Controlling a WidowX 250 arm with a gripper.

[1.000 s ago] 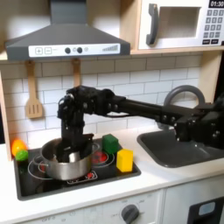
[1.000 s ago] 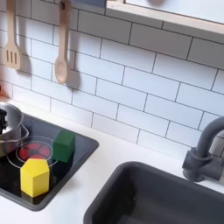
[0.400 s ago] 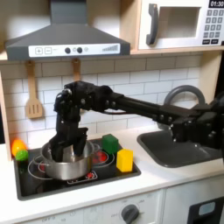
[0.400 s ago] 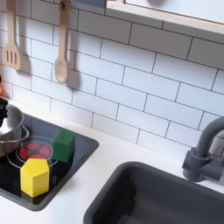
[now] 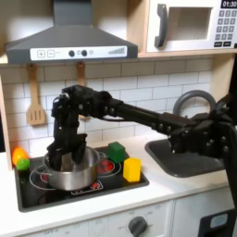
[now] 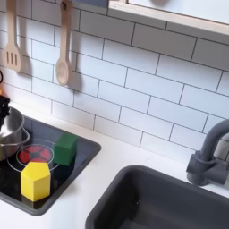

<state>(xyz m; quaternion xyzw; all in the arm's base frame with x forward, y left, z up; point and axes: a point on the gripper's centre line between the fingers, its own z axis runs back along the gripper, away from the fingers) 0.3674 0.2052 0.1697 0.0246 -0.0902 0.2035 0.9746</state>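
Note:
A silver pot [image 5: 74, 173] stands on the black stovetop [image 5: 111, 183], over the left burner. My gripper [image 5: 61, 155] hangs over the pot's left half, its fingers pointing down at the rim; they are wide open. A green block [image 5: 117, 152] and a yellow block [image 5: 132, 168] sit on the stovetop to the pot's right in the first exterior view. In the second exterior view the pot [image 6: 8, 135] shows at the left edge, with the green block [image 6: 64, 148] and yellow block [image 6: 36, 181] beside it.
A yellow and green toy [image 5: 18, 158] lies at the stove's left edge. A dark sink [image 5: 190, 155] with a grey faucet [image 5: 196, 100] is on the first exterior view's right. A spatula [image 5: 36, 96] and a wooden spoon [image 6: 63, 55] hang on the tiled wall.
The arm has swung towards the first exterior view's left, carrying the gripper from the pot's middle to its left side. Pot and blocks stay put.

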